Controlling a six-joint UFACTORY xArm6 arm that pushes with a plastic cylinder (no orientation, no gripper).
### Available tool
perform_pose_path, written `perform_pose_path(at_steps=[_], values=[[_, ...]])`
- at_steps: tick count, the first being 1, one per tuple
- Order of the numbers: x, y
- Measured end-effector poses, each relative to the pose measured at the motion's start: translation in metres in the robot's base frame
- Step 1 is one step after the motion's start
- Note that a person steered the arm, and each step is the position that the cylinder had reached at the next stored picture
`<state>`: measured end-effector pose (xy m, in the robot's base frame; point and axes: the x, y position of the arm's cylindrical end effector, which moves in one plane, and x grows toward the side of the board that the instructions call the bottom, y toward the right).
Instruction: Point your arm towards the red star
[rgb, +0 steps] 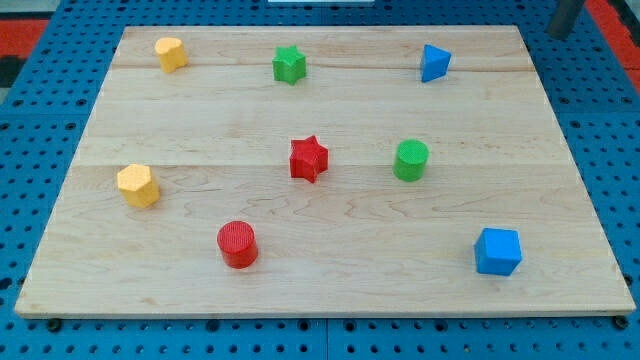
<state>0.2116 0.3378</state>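
Resting on the wooden board (330, 290) are eight blocks, none inside any container. The red star (309, 158) sits near the middle of the frame, with the green cylinder (410, 160) to its right and the red cylinder (238, 244) lower left. A yellow block (138, 185) lies at mid left, another yellow block (171, 53) upper left, a green star (289, 65) upper centre, a blue block (435, 62) upper right, and a blue cube (498, 251) lower right. A dark rod (566, 17) enters at the upper right corner, seemingly off the board; my tip (562, 36) may be its lower end there, well apart from the red star. It holds nothing.
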Motion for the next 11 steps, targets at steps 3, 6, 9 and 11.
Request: perform_pose_path(at_steps=[3, 6, 9, 11], values=[[0.000, 0.001], [0.000, -0.002], [-0.011, -0.048], [-0.020, -0.056]])
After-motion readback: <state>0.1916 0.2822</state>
